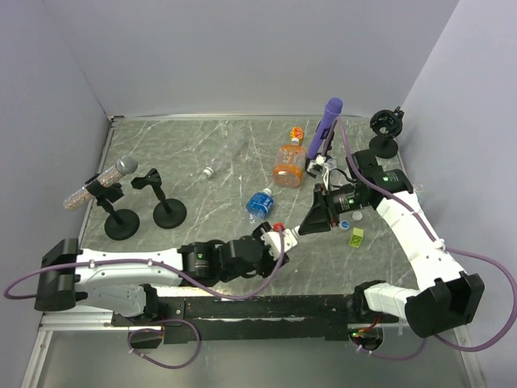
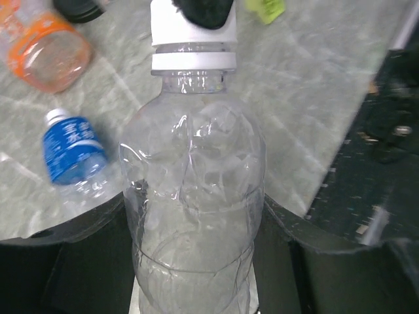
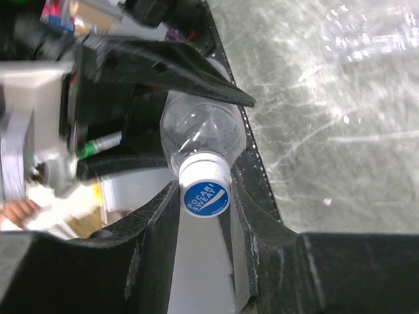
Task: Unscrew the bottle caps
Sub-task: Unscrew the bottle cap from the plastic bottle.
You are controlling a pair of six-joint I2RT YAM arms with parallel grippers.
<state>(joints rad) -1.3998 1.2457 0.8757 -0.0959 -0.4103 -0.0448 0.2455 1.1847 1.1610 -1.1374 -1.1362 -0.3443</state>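
Observation:
My left gripper (image 2: 194, 226) is shut on the body of a plain clear bottle (image 2: 193, 163), with a dark finger on each side of it. The bottle's white cap (image 3: 204, 193) has a blue printed top and sits squarely between the fingers of my right gripper (image 3: 204, 199), which is shut on it. In the top view the two grippers meet over the near middle of the table, left gripper (image 1: 281, 237) and right gripper (image 1: 313, 220). A blue-label bottle (image 1: 259, 202) and an orange bottle (image 1: 288, 166) lie on the table behind them.
A purple stick (image 1: 327, 125) stands behind the right arm. A yellow-green block (image 1: 356, 237) and a loose cap (image 1: 356, 217) lie by the right gripper, and a clear bottle with a small white cap (image 1: 208, 173) lies mid-table. A microphone on its stand (image 1: 105, 182) and a second stand (image 1: 168, 206) are at left.

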